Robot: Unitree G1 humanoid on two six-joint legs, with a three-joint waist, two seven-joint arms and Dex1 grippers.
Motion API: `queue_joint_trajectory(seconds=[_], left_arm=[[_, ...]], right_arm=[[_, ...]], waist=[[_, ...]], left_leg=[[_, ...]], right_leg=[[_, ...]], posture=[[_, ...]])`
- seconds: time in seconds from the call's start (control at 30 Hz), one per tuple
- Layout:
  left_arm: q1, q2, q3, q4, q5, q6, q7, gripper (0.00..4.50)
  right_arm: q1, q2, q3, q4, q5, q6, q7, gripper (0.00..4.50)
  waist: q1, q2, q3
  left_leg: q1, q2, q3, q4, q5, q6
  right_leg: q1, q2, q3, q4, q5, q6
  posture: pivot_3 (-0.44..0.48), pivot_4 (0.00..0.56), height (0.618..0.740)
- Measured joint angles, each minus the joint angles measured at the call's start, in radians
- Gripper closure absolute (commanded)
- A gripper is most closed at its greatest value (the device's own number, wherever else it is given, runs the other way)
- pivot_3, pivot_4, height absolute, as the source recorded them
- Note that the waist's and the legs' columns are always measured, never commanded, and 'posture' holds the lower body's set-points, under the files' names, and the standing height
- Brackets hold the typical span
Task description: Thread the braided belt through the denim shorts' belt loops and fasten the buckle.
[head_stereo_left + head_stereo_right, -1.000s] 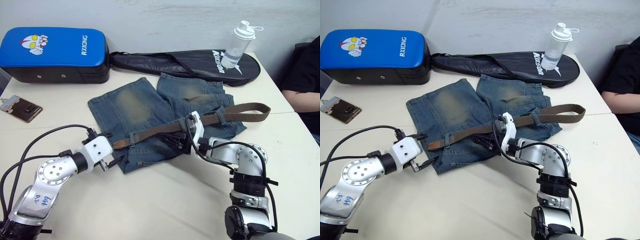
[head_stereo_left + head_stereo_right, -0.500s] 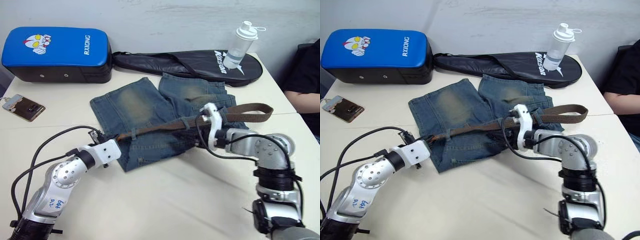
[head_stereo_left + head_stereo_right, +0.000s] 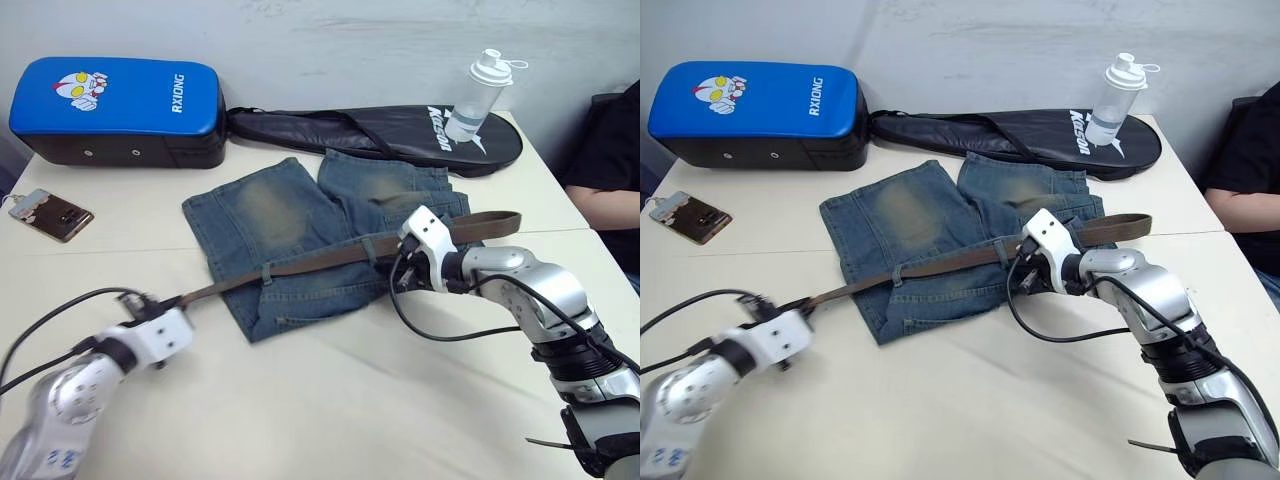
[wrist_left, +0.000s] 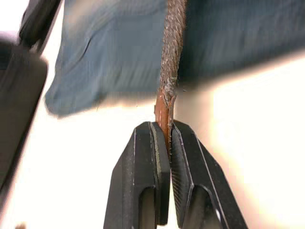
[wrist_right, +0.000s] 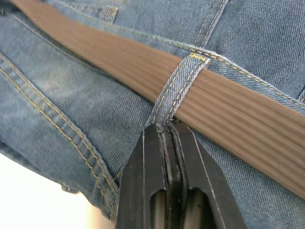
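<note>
- Left eye view: the faded blue denim shorts [image 3: 330, 235] with yellowish worn patches are lying flat on the pale table [image 3: 330, 400], legs pointing toward 12 o'clock and waistband toward 6. The long dark-brown braided belt [image 3: 320, 260] is running along the waistband, its long axis stretching from about 8 o'clock to 2 o'clock. The left gripper [image 3: 160, 305] is sitting well off the shorts at 8 o'clock, clenched on the belt's tip.
- Right eye view: the right gripper [image 3: 1025, 268] is pressing at the waistband near the middle of the shorts, where one of the short blue denim belt loops [image 3: 898, 274] is crossing the strap further toward 9 o'clock. The belt's far end is curling past the shorts at 2 o'clock; the buckle is too small to pick out.
- Left wrist view: the two black fingers [image 4: 143, 186] are pinching the belt's reddish tip, the strap running straight away toward the shorts.
- Right wrist view: the jaws are clamped on the base of a denim loop, anchoring the shorts while the strap is passing under it.
- Judgement: threading is in hand and seemingly well along. The next move likely calls for drawing the tip onward along the belt's axis while the shorts are being held, then bringing both ends together for fastening.
</note>
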Motion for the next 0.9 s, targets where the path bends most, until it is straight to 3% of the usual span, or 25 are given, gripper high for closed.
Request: queue_joint_trajectory(seconds=[0.13,0.3,0.57,0.77,0.87,0.9], left_arm=[[0.151,-0.015,0.217,0.082,-0.006,-0.029,0.03,4.5],[0.306,-0.053,0.41,0.273,-0.039,-0.119,0.078,4.5],[0.354,-0.11,0.515,0.479,-0.157,-0.185,0.124,4.5],[0.297,-0.166,0.509,0.408,-0.326,-0.196,0.064,1.99],[0.255,-0.181,0.508,0.329,-0.428,-0.201,0.017,0.48],[0.251,-0.181,0.508,0.319,-0.436,-0.202,0.014,0.19]], right_arm=[[-0.016,0.002,0.03,0.071,-0.066,-0.017,0.033,4.43],[-0.043,0.016,0.042,0.113,-0.107,-0.033,0.086,4.43],[-0.061,0.043,0.042,0.136,-0.147,-0.035,0.132,4.43],[-0.063,0.045,0.031,0.147,-0.157,-0.034,0.15,4.5],[-0.071,0.049,0.009,0.157,-0.153,-0.011,0.161,3.33],[-0.072,0.049,0.004,0.158,-0.152,-0.008,0.163,3.04]], waist=[[0.002,0.001,0.0],[-0.005,-0.002,-0.001],[-0.018,-0.007,-0.004],[-0.017,-0.006,-0.004],[-0.017,-0.006,-0.004],[-0.017,-0.006,-0.004]], left_leg=[[0.0,0.0,0.0,0.0,-0.001,-0.002],[0.0,0.0,-0.001,0.0,-0.004,-0.003],[0.0,0.0,-0.001,-0.003,-0.005,-0.005],[0.0,0.0,-0.001,-0.003,-0.005,-0.006],[0.0,0.0,-0.001,-0.002,-0.005,-0.006],[0.0,0.0,-0.001,-0.002,-0.005,-0.006]], right_leg=[[-0.001,-0.001,0.0,0.0,0.0,-0.001],[-0.001,-0.002,-0.001,-0.002,-0.001,-0.001],[-0.002,-0.002,-0.001,-0.003,-0.002,-0.004],[-0.002,-0.003,-0.001,-0.003,-0.002,-0.004],[-0.001,-0.003,-0.001,-0.003,-0.002,-0.003],[-0.001,-0.003,-0.001,-0.003,-0.002,-0.003]], posture=[[0.0,0.15,0.74],[0.0,0.15,0.74],[0.0,0.15,0.74],[0.0,0.15,0.74],[0.0,0.15,0.74],[0.0,0.15,0.74]])
